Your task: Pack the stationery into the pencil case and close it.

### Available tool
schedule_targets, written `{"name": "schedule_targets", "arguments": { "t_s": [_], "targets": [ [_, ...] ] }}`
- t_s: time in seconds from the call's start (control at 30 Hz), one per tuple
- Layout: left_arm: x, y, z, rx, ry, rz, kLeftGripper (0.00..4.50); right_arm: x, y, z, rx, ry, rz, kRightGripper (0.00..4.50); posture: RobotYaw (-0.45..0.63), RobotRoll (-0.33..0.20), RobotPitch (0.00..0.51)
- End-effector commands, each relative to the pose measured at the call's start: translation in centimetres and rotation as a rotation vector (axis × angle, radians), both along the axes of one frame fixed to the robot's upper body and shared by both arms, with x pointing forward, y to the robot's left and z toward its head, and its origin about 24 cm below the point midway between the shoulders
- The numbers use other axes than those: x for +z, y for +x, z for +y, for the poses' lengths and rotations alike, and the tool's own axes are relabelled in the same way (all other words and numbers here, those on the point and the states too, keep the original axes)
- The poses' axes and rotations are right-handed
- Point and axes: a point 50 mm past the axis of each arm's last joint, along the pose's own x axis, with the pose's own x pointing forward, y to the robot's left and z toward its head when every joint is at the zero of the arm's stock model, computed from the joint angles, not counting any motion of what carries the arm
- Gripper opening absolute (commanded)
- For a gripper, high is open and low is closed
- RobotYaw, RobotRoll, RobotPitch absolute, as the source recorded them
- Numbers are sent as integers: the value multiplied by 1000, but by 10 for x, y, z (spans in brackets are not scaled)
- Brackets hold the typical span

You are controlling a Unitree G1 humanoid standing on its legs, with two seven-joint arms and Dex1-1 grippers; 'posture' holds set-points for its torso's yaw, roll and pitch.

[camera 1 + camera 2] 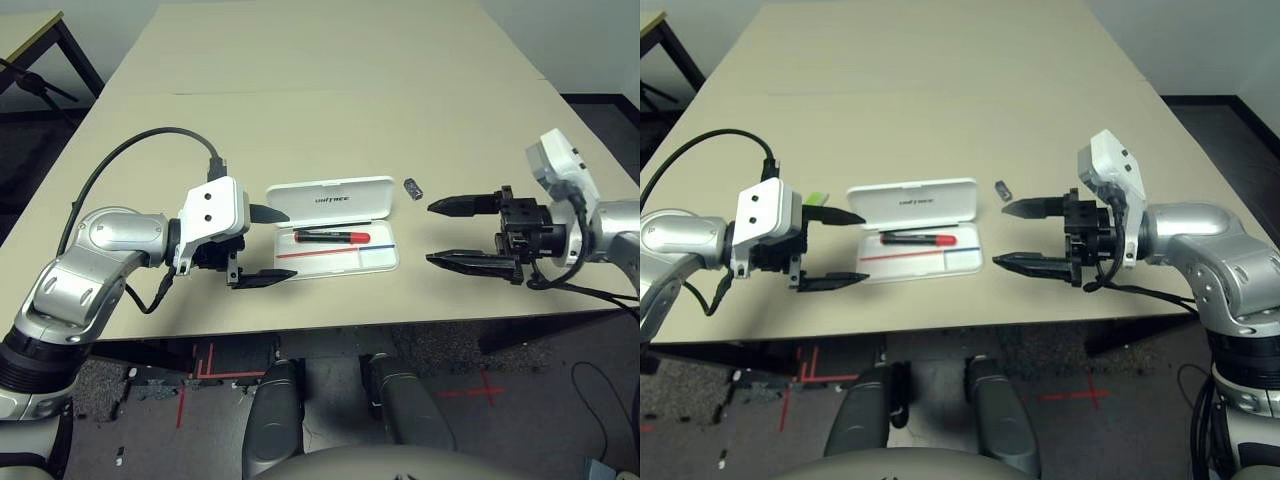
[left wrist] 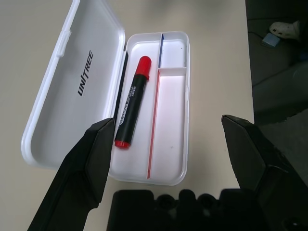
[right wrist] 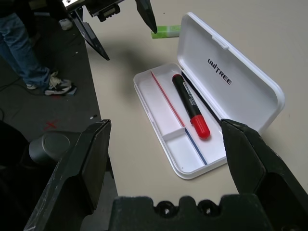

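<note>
both grippers (image 1: 262, 246) (image 1: 462, 232) spread wide, empty; highlighter (image 1: 815, 198) half hidden behind l gripper.

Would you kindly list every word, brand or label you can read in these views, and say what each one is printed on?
"UNITREE": dark lettering on the inside of the open lid of the pencil case.
Small print along the black barrel of the marker lying in the case: too small to read.
No other text can be made out.
</note>
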Motion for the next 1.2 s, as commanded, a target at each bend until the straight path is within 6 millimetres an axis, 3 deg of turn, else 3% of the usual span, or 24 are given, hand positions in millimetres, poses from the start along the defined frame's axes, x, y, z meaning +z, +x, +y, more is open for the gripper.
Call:
{"name": "schedule_targets", "arguments": {
  "t_s": [0.03,0.27,0.53,0.67,1.03,1.2],
  "targets": [
    [1,2,10,113,46,35,4500,1,-2,2,7,-1,-4,4487,-53,0,145],
    [2,17,31,411,119,75,4500,-1,0,5,10,-10,-2,4487,-41,0,145],
    [6,40,45,732,63,117,4500,-1,3,7,14,-23,-6,4487,-44,0,146],
    [-1,52,61,959,100,173,4500,-3,3,9,15,-35,-4,4487,-48,0,147],
    [-11,67,58,1011,95,263,4500,-6,4,12,16,-42,-2,4487,-51,0,149],
    [-29,77,57,1010,99,311,4500,-6,4,15,19,-26,-2,4487,-63,0,146]
  ]
}}
